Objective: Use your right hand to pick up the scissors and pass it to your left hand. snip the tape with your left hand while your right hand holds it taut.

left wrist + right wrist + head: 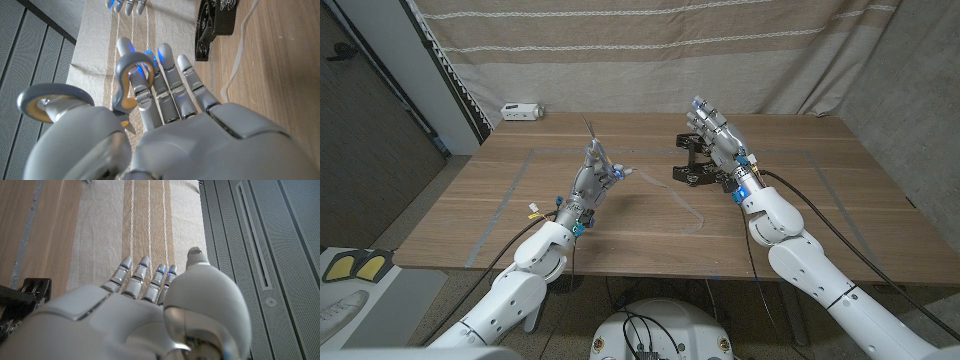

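Scissors in my left hand, tape strand slack

The scissors (127, 82) sit in my left hand (592, 182), fingers threaded through the grey handles, blades up at twelve o'clock. My right hand (718, 135) hovers, fingers spread and empty, by the black frame with metal jingles; the tape (688, 212) lies loose on the worktop (820, 215), so it needs gripping to pull taut.

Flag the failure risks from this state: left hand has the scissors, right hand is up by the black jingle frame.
1. The right hand is raised with nothing in it, so the tape strip lies slack on the table; a snip now would likely fold it.
2. The scissors hang on the left hand's fingers by the handle loops; they may twist or slip.
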